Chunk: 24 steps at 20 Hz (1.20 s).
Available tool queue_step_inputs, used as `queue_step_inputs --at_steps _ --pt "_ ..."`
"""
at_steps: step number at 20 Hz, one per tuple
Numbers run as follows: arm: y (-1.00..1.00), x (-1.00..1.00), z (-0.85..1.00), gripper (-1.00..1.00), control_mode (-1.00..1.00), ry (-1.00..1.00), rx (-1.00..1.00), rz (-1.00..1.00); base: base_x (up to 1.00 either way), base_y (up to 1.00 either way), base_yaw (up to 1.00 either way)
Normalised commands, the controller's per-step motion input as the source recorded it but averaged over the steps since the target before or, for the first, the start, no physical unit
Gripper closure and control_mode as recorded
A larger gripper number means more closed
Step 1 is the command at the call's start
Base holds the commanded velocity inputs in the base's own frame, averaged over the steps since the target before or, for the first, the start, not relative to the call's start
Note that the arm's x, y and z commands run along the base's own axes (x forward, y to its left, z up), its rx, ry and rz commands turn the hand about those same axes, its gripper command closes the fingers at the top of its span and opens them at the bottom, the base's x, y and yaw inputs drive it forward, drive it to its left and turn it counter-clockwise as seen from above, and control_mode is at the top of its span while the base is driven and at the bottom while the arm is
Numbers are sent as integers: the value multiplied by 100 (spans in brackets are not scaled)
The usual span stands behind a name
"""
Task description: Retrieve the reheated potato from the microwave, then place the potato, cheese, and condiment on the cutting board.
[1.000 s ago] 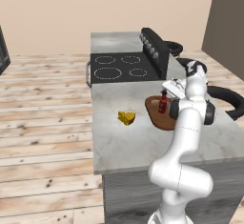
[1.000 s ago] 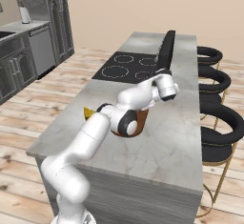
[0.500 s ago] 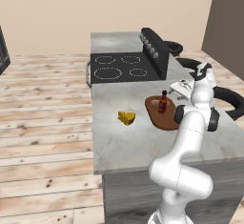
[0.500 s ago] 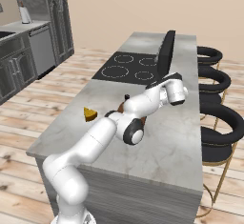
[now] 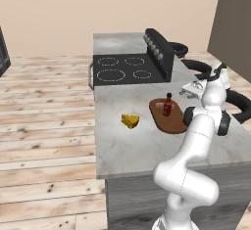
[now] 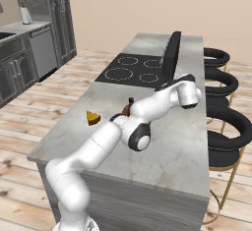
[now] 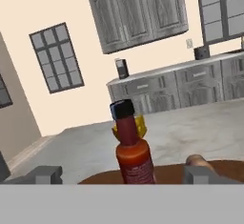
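Grey marble island counter (image 5: 122, 146) amid pale wood flooring, black stovetop (image 5: 127, 69) at its far end. In the left base view, from left: yellow cheese (image 5: 130, 121) lying on bare counter, then the condiment (image 5: 167, 104) standing upright, long axis vertical, cap up, on the reddish-brown cutting board (image 5: 164, 119), the gripper (image 5: 192, 89) just beyond, jaws spread wide, holding nothing. From the right base view, board almost wholly hidden behind the arm, bottle top (image 6: 130, 101) barely peeking out. Hand view revealing the potato (image 7: 196, 161), a pale lump at the board's right, partly cut off by a fingertip (image 7: 200, 173), cheese half hidden behind the bottle.
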Motion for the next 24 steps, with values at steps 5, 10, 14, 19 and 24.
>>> queue_step_inputs --at_steps 5,10,14,19,24 --pt "-2 -46 24 -100 -100 1 -24 -22 0 0 0" --pt "0 -53 14 -100 -100 -1 -33 -27 0 0 0" --pt "0 -56 15 -100 -100 -6 -30 -31 0 0 0" --pt "1 -56 22 -100 -100 -7 -23 -33 0 0 0" --pt "8 -45 32 -100 -100 -1 -20 -35 0 0 0"
